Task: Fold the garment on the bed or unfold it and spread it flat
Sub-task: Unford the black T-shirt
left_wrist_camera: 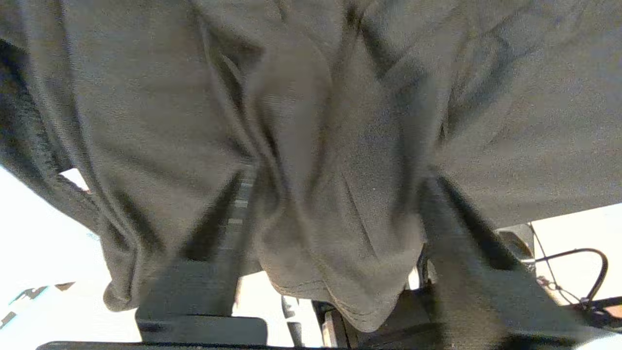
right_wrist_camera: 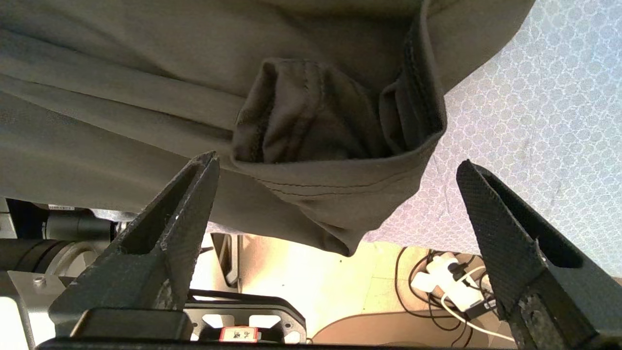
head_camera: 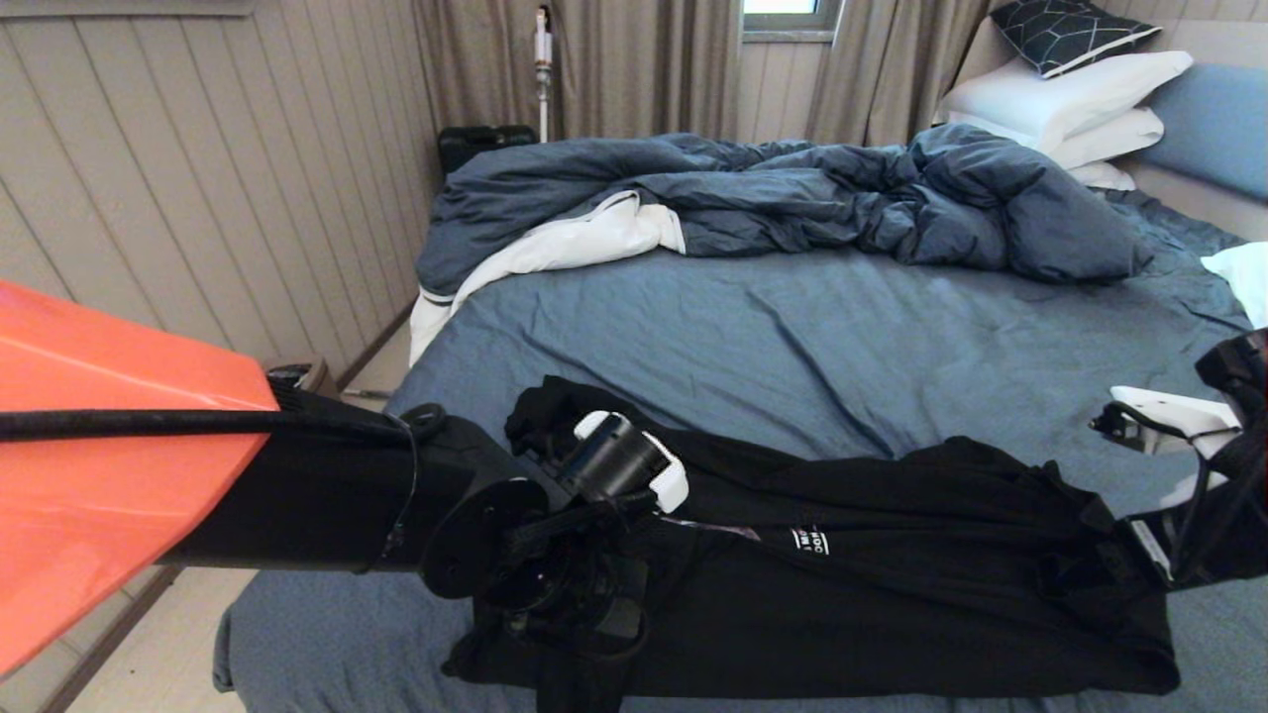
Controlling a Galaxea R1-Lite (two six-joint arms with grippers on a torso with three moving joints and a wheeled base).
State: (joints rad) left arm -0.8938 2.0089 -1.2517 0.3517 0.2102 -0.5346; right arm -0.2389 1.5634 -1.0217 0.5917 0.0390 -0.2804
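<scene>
Bunched black cotton T-shirt (head_camera: 892,555) on slate-blue bed (head_camera: 792,337); left tool (left_wrist_camera: 320,291) buried in cloth, grip indiscernible; right tool (right_wrist_camera: 335,204) released at a hem, largely cut off in the head view.

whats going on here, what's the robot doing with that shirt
A two-armed robot is working a thin black T-shirt lying bunched lengthwise along the near edge of a bed with a slate-blue sheet. The left end effector has shirt fabric between its fingers at one end. The right end effector is wide open around a hemmed corner at the other end, not gripping yet.
</scene>
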